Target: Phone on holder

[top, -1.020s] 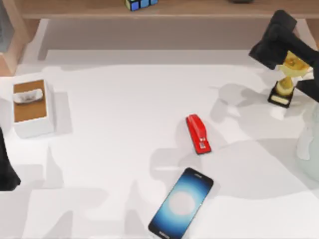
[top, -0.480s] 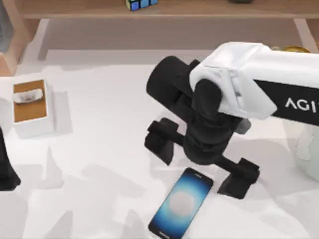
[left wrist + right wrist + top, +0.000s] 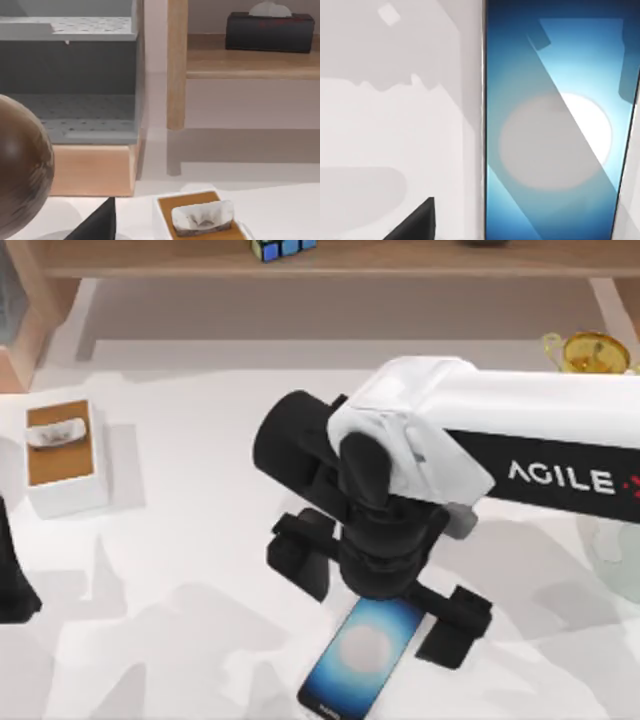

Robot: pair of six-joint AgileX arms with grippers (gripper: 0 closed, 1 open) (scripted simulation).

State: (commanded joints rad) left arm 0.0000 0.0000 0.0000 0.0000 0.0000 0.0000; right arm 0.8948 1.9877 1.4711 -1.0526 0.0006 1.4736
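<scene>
My right arm [image 3: 520, 440] reaches in from table's right, right gripper [image 3: 375, 595] spread wide over far end of phone [image 3: 355, 665], not gripping. Phone flat, screen up, near front edge, center. Left arm [image 3: 12, 570] parked at left edge; can't tell its fingers.

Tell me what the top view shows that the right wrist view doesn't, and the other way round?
Top view: the right arm reaching over the table, a tissue box at the table's left, a gold trophy at the right, a colour cube on the shelf, and the parked left arm at the left edge.

Right wrist view: the phone's screen up close, crossed by slanting shadows, with a dark wedge at the picture's edge.

Both: the phone lying flat on the white table, screen glowing blue with a white centre.
</scene>
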